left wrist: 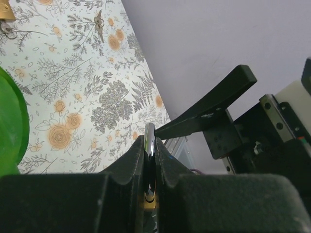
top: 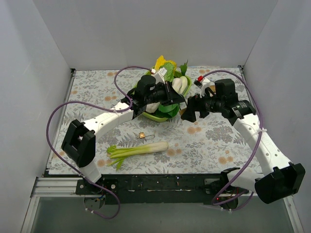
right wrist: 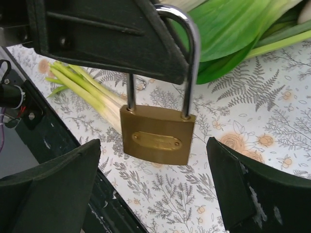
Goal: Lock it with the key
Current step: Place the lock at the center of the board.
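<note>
A brass padlock (right wrist: 156, 138) with a steel shackle (right wrist: 193, 63) hangs above the flowered table. My left gripper (left wrist: 150, 145) is shut on the shackle (left wrist: 150, 138), and the brass body (left wrist: 148, 200) shows low between its fingers. In the top view the left gripper (top: 176, 100) is over the bowl's right side. My right gripper (top: 189, 112) faces it from the right. It is open (right wrist: 153, 143), with its fingers on either side of the padlock and not touching it. Another brass padlock lies on the table in front of the bowl, and a small key shows in the left wrist view (left wrist: 5, 12).
A green bowl (top: 154, 116) piled with vegetables stands at the table's middle back. A leek (top: 141, 149) lies near the front, close to the other padlock. A small red and white piece is part of the right gripper. White walls close in three sides.
</note>
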You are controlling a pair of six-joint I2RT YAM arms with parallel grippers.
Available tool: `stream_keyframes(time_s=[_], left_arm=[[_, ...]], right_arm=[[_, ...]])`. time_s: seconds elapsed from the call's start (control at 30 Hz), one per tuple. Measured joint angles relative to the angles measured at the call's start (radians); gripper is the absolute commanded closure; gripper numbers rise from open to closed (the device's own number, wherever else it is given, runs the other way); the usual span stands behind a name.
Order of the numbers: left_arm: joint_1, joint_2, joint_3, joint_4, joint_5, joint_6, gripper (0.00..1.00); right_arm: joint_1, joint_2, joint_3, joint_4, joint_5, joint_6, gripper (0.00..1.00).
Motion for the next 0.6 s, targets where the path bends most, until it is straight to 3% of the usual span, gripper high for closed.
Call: stream_keyframes(time_s=[0.27, 0.47, 0.57, 0.6], left_arm=[[-0.006, 0.003, 0.008, 0.029, -0.002, -0.034, 1.00], [-0.006, 0.019, 0.011, 0.054, 0.000, -0.067, 1.00], [-0.007, 0.029, 0.011, 0.057, 0.002, -0.077, 0.99], [-0.007, 0.032, 0.011, 0.059, 0.003, -0.082, 0.97]], right_arm=[[0.063, 0.002, 0.000, 0.027, 0.025, 0.034, 0.03], [0.076, 0.009, 0.000, 0.039, 0.089, 0.035, 0.22], [0.077, 0.010, -0.001, 0.038, 0.124, 0.030, 0.40], [0.076, 0.010, -0.002, 0.035, 0.138, 0.030, 0.52]])
